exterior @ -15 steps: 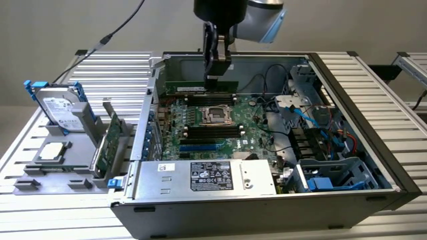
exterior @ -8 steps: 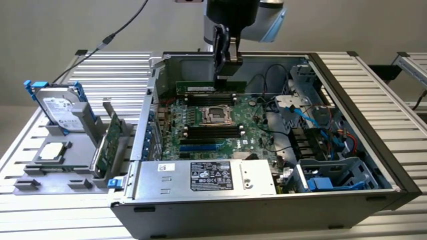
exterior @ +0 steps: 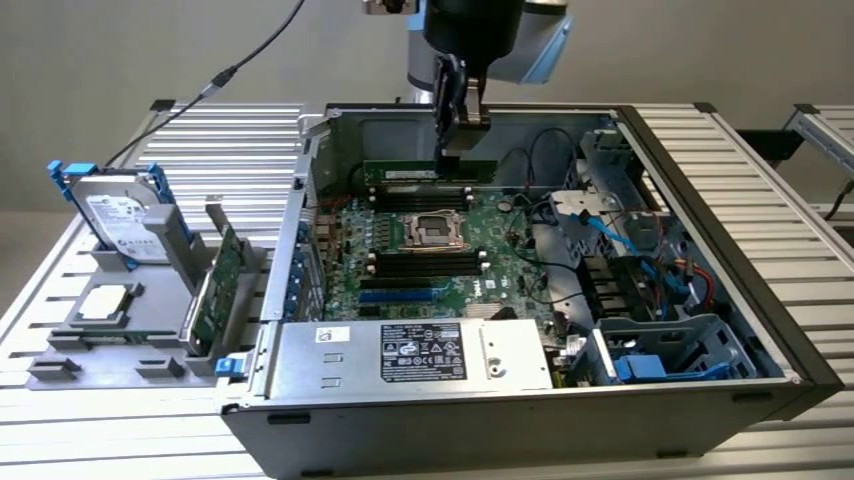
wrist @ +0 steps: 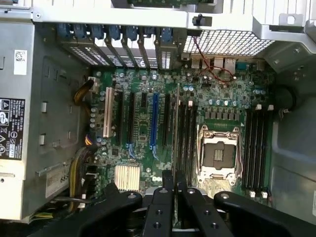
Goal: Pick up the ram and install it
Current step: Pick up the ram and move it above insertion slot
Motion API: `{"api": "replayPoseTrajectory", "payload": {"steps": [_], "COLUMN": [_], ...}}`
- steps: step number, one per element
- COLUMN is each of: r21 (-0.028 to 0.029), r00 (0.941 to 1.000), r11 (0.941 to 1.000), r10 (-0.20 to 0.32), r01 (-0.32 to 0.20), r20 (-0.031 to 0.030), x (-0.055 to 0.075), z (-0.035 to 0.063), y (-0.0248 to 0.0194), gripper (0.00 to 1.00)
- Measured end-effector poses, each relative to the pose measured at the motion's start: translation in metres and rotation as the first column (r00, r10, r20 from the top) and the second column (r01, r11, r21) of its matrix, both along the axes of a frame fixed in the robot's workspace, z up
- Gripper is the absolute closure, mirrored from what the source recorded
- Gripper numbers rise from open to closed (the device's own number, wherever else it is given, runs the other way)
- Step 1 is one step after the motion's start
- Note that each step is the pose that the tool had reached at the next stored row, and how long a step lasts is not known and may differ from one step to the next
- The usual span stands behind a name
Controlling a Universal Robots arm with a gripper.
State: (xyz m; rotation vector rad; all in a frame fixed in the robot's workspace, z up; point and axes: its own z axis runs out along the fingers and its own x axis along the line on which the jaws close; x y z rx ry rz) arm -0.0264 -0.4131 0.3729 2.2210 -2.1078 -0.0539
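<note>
The ram (exterior: 400,171), a slim green stick, hangs level inside the open computer case (exterior: 747,290), pinched at its top edge by my gripper (exterior: 451,152), which is shut on it. It sits well above the black memory slots (exterior: 424,190) on the near side of the CPU socket (exterior: 434,227). In the wrist view the ram (wrist: 176,123) runs edge-on as a thin line from my gripper (wrist: 175,178) along the memory slots (wrist: 186,138) beside the CPU socket (wrist: 217,153).
A second bank of slots (exterior: 424,262) lies on the socket's far side. Blue cables (exterior: 601,222) and a drive cage (exterior: 667,350) fill the case's right; the power supply (exterior: 427,352) is in front. Outside stand a hard drive (exterior: 120,215), a large green card (exterior: 220,290) and a chip (exterior: 104,305).
</note>
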Motion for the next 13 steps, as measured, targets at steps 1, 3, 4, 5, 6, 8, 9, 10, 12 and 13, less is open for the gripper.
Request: {"api": "replayPoseTrajectory", "payload": {"steps": [1,3,4,5,6,8,9,10,12,13], "r21": [-0.0001,0.0,-0.0001,0.0,-0.0001,-0.0001,-0.0001,0.0,0.0002,-0.0002], "r00": [1.0,1.0,1.0,1.0,1.0,1.0,1.0,1.0,1.0,1.0], "r11": [1.0,1.0,1.0,1.0,1.0,1.0,1.0,1.0,1.0,1.0], "r10": [0.0,0.0,0.0,0.0,0.0,-0.001,-0.002,-0.004,-0.008,-0.01], "r01": [0.0,0.0,0.0,0.0,0.0,0.001,0.002,0.004,0.008,0.01], "r20": [0.0,0.0,0.0,0.0,0.0,0.0,0.0,0.0,0.0001,0.0], "x": [0.001,0.003,0.003,0.004,0.005,0.008,0.01,0.011,0.014,0.015], "z": [-0.0018,-0.0056,-0.0073,-0.0091,-0.0107,-0.013,-0.014,-0.0151,-0.0173,-0.0185], "y": [0.0033,0.01,0.013,0.0158,0.0179,0.0203,0.021,0.0218,0.0225,0.0234], "gripper": [0.87,0.87,0.87,0.87,0.87,0.87,0.87,0.87,0.87,0.87]}}
